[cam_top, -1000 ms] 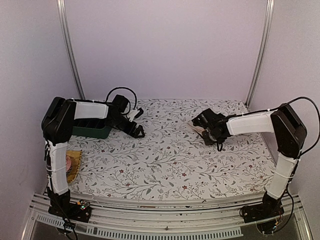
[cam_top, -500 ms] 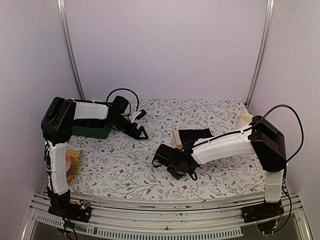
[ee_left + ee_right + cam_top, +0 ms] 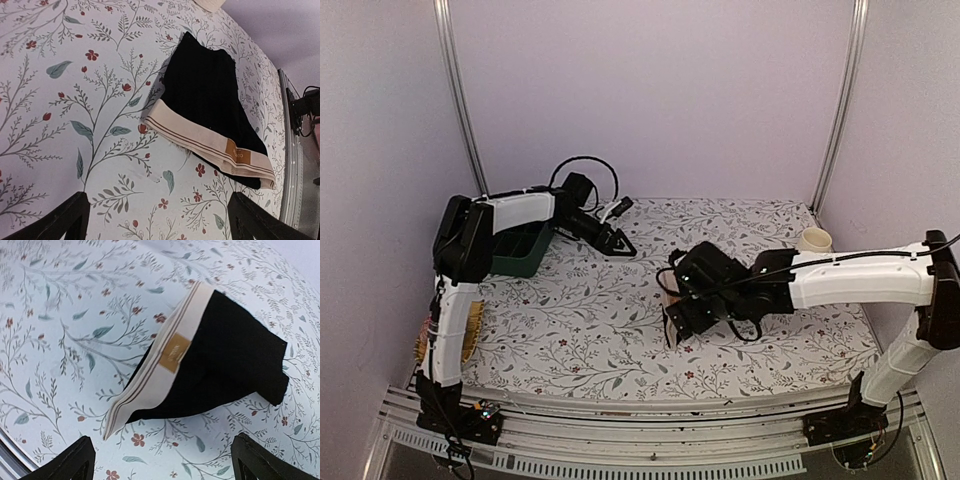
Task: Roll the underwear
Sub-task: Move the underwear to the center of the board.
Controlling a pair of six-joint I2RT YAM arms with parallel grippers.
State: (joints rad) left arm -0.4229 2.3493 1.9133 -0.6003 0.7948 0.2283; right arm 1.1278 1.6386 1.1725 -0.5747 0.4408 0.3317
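The underwear [image 3: 230, 365] lies flat on the flowered desk [image 3: 600, 330], well to the right of the green tray [image 3: 515, 255] and nearer the front edge than the tray is. It is a black piece with a cream waistband [image 3: 160, 365] that carries a small tan label [image 3: 172, 352]. The waistband is the side turned toward the tray, and the black body stretches away from the tray behind it. The band's long line crosses the right wrist view on a slant, so it sits at an angle to the gap between that tool's fingers and not square to it. The right tool [image 3: 162, 460] hangs directly over the garment, jaws spread wide and holding nothing, and the cloth shows clear of both fingers. The left tool [image 3: 160, 222] sits just to the right of the tray, well apart from the garment, also wide open and empty. It faces the waistband edge across a stretch of bare desk. The right arm is clearly the nearer one. A roll would most likely start at one narrow end and run along the band. That probably means turning the right wrist until its fingers line up with an edge, while the left arm would have to reach away from the tray to pin the other side.
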